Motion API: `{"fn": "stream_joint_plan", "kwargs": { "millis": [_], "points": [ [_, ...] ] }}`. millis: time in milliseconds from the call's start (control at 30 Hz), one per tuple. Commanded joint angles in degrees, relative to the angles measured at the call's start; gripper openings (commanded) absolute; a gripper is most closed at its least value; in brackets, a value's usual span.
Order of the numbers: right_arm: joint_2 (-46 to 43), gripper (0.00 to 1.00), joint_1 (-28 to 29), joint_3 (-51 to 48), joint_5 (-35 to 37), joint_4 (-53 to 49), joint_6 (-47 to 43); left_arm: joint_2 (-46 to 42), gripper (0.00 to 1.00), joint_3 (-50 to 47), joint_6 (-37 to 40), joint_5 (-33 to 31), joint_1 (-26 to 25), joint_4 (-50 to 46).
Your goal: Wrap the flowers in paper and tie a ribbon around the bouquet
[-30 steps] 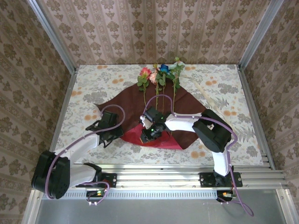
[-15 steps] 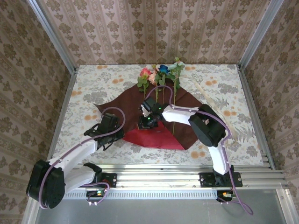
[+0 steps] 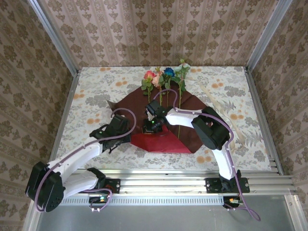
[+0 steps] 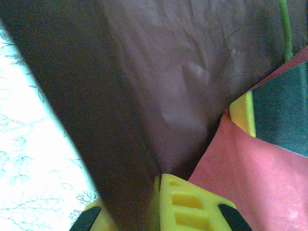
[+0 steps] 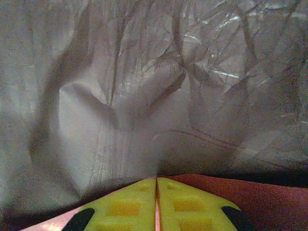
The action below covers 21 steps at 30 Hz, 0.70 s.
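The left hand (image 3: 117, 129) sits at the 9 o'clock edge of the paper (image 3: 190, 108). The paper lies spread on the flower-print counter (image 3: 91, 91) with its maroon face up. In the left wrist view this hand's yellow fingers (image 4: 192, 207) are closed narrow, with the maroon sheet pinched between them. The sheet rises steeply from the grip, and its crimson face shows toward 4 o'clock. The paper's left corner, just toward 12 o'clock from the left hand, looks lifted off the counter.

Along the paper's 6 o'clock edge a flap is folded up over the sheet, crimson side out. The right hand (image 3: 151, 126) is at the top of that flap, near the middle of the sheet. In its wrist view the two yellow fingers (image 5: 125, 207) are slightly apart with a thin red line of paper showing in the gap, so it does not hold the flap yet. Crumpled maroon paper lies ahead of them.

The flowers (image 3: 166, 74) lie with their heads past the paper's 12 o'clock edge. Their green stems run toward 6 o'clock across the maroon face and pass under the right arm.

The ribbon (image 3: 208, 92) lies on the counter at the paper's 2 o'clock, a pale slanting strip apart from both hands.
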Motion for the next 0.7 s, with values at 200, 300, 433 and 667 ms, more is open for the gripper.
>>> {"fn": "stream_joint_plan", "kwargs": {
  "millis": [200,300,433,667],
  "points": [
    [2.0,0.12,-0.1,8.8,2.1,-5.4,-0.1,1.7,0.0,1.7,1.4,-2.5,-1.0,-1.6],
    [4.8,0.12,-0.4,10.9,1.8,-6.2,0.3,1.7,0.0,1.8,1.3,-2.6,-1.1,-1.7],
    [8.0,0.12,-0.9,11.9,1.4,-5.8,1.3,1.3,0.0,1.9,1.0,-2.7,-1.6,-1.8],
    [6.1,0.12,-1.0,12.0,1.9,-5.7,0.3,1.8,0.0,3.4,1.6,-3.7,-3.0,-3.0]
  ]
}}
